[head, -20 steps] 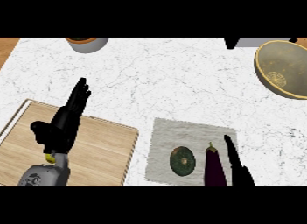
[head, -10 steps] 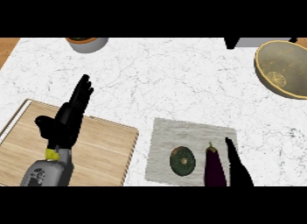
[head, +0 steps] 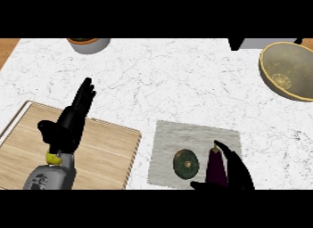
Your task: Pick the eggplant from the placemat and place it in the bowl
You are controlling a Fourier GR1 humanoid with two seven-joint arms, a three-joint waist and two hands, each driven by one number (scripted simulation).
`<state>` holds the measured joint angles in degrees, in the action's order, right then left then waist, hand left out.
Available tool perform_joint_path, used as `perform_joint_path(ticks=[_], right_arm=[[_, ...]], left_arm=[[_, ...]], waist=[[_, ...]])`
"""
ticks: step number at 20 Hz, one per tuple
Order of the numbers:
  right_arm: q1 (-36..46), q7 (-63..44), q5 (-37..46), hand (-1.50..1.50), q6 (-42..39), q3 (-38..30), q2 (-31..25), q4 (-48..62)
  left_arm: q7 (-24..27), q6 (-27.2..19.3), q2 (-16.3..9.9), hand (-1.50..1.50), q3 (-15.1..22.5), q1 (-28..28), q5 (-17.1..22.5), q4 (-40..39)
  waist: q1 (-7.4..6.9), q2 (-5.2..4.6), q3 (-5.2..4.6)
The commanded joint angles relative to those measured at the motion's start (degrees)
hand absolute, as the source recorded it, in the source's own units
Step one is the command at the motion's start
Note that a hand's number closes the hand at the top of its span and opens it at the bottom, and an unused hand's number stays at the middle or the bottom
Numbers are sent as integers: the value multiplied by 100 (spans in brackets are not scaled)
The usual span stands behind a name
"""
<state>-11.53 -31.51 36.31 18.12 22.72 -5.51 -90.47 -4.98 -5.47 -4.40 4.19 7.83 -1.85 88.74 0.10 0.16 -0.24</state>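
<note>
eggplant (head: 216, 168) on placemat (head: 195, 138), not yet lifted | right hand (head: 236, 171) alongside, fingers curling in, unclosed, set for side grasp | left hand (head: 72, 120) open, resting over board (head: 106, 153) | bowl (head: 297, 71) well apart, upper right

Left hand (head: 70, 127) at left of frame, open, fingers (head: 85, 94) straight and together, pointing toward upper frame; thumb sticks out to the left. Grey forearm (head: 50, 177) enters from the lower left edge, with a yellow wrist joint just below the palm. Right hand (head: 232, 171) at lower right-centre, coming in from the bottom edge, fingers curling toward upper left, thumb reaching left near the bottom edge. Only the black hand shows here; its forearm is out of frame.
</note>
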Motion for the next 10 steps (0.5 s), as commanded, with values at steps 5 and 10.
perform_joint_path(ticks=[5, 10], right_arm=[[84, 352, 340, 150, -540, 512, -281, 137], [344, 1677, -814, 150, -1096, 56, -799, 41]], left_arm=[[-76, 46, -14, 0, -116, 199, -4, -142], [168, 135, 3, 0, -21, -116, 3, 15]], waist=[[-2, -17, 24], [-29, -23, 28]])
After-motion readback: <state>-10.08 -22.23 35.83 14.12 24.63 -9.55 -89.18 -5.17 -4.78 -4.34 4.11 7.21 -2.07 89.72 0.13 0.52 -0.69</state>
